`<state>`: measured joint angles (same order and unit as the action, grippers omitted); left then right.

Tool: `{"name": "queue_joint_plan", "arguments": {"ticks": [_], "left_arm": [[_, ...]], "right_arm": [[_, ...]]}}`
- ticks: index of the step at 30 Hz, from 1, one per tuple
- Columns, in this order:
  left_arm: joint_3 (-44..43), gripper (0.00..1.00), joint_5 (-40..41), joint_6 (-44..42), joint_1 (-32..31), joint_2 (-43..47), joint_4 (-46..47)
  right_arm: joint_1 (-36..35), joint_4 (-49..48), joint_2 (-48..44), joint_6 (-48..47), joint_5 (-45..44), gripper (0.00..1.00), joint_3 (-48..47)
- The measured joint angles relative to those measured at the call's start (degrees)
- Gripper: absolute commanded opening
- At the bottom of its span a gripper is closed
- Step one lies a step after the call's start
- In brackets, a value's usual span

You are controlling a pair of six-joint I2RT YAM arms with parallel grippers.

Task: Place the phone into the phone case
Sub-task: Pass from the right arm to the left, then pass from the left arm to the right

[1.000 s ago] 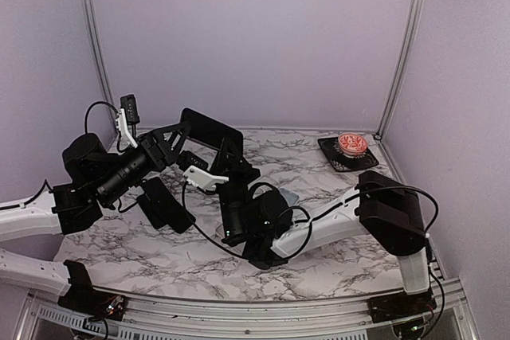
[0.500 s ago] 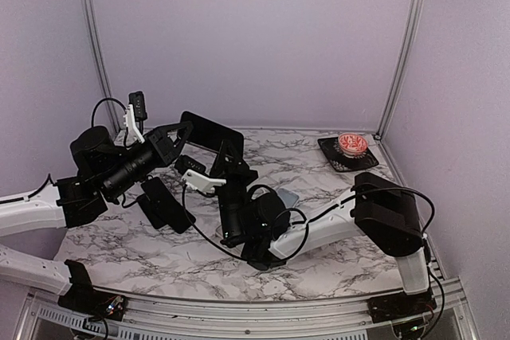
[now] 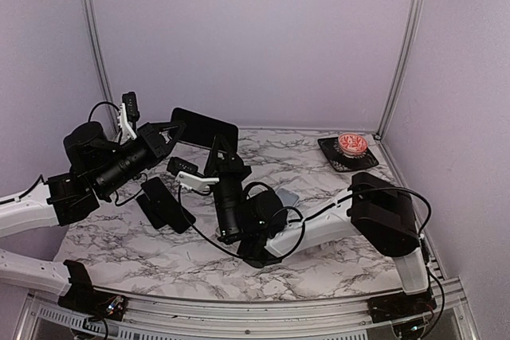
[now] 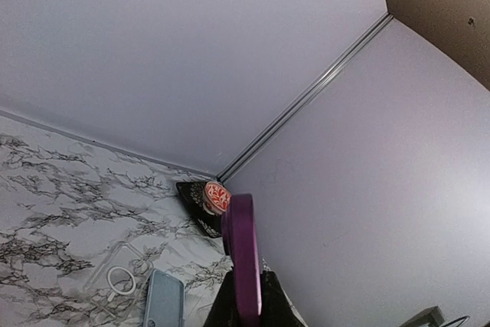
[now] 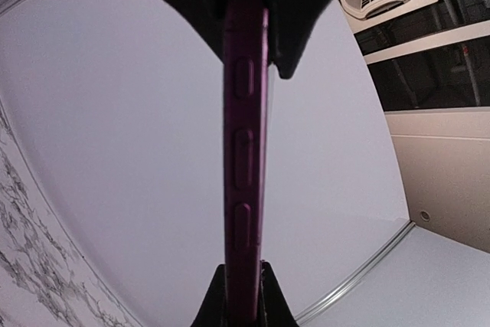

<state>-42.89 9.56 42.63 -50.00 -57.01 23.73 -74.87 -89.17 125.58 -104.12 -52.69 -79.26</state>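
Phone, purple-edged, is pinched by closed fingers at both ends: left gripper (image 3: 170, 134) on its left end, right gripper (image 3: 218, 147) from below. It is held aloft, left of frame centre. Long axis runs left-right, dipping rightward. Judged step: handover from right gripper to left. Next move needs the right gripper opened.

The left arm (image 3: 119, 166) and right arm (image 3: 319, 228) reach up toward each other, jaws clamped tight.
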Motion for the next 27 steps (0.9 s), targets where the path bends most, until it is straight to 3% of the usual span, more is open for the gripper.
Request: {"name": "queue_joint_plan", "arguments": {"ticks": [5,6,7,8,9,10,11,16,21,25,27], "left_arm": [[-0.6,0.0,-0.5,1.6,0.3,0.4,-0.2],[-0.7,0.0,-0.7,1.9,0.4,0.2,-0.2],[-0.8,0.0,-0.7,2.0,0.5,0.1,-0.2],[-0.8,0.0,-0.7,2.0,0.6,0.0,-0.2],[-0.8,0.0,-0.8,1.7,0.6,0.1,-0.2],[-0.9,0.0,-1.8,0.0,0.5,0.2,-0.3],[-1.3,0.0,-2.5,-2.2,0.2,0.2,-1.6],[-2.4,0.0,-2.4,-12.6,-0.6,0.9,-7.9],[-3.3,0.0,1.5,-21.2,-0.6,3.5,-12.7],[-5.6,0.0,6.2,-27.1,-0.6,4.0,-17.7],[-6.4,0.0,7.1,-29.5,-0.6,4.0,-19.8]], "right_arm": [[0.2,0.0,0.0,-1.9,1.2,0.0,-1.4],[0.2,0.0,0.0,-2.1,1.1,0.05,-1.4],[0.3,0.0,0.0,-2.1,1.1,0.21,-1.4],[0.3,0.0,0.0,-2.2,1.0,0.53,-1.4],[0.3,0.0,0.0,-2.0,1.0,0.74,-1.4],[0.3,0.2,0.0,-2.3,1.6,0.89,-1.3],[0.1,0.2,0.0,-2.4,2.5,0.97,-1.0],[-1.0,0.2,0.0,-0.4,3.6,0.99,2.5],[-1.3,6.2,-3.8,10.5,3.9,0.99,11.7],[-0.9,30.5,-17.5,29.9,11.8,0.99,18.6],[0.9,46.4,-25.3,41.9,23.0,0.99,17.2]]}}
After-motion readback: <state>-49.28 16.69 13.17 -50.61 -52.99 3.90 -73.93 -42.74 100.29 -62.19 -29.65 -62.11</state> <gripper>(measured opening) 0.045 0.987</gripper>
